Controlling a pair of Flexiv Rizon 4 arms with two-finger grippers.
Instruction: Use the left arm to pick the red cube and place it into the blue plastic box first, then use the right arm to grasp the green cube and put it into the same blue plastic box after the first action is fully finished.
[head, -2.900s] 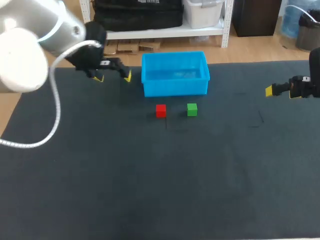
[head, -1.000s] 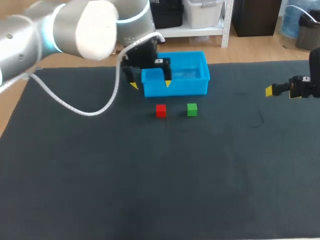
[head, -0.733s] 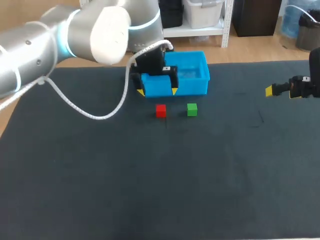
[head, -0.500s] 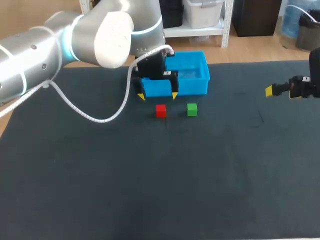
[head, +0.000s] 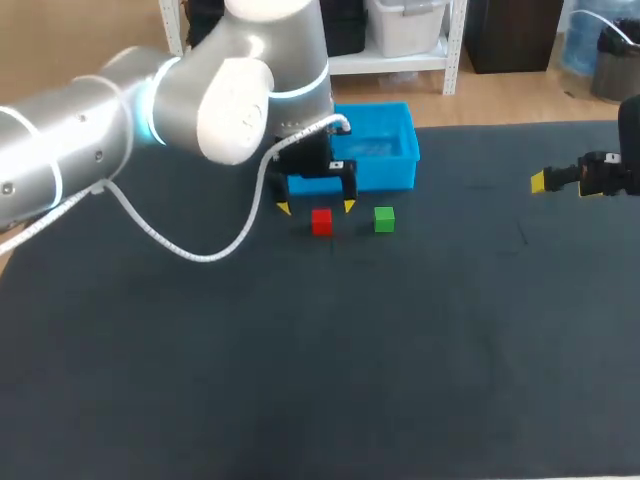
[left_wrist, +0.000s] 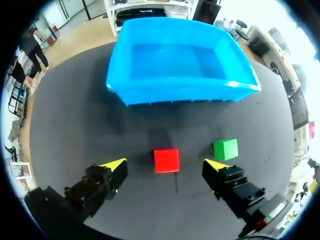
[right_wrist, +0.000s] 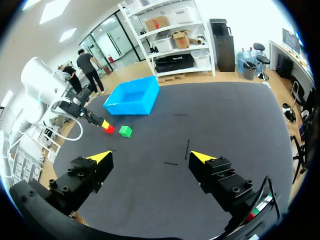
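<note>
Here the left gripper, fingers spread, hangs over the red cube, which lies just before the blue plastic box. Lower straight, cube centred, so one finger clears the green cube nearby. The right gripper, likewise open, stands well apart.

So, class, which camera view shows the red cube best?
The left wrist view: the red cube sits large and unobstructed, near the blue plastic box. The head view shows the red cube small, beside the green cube; the right wrist view shows it as a distant speck.
</note>
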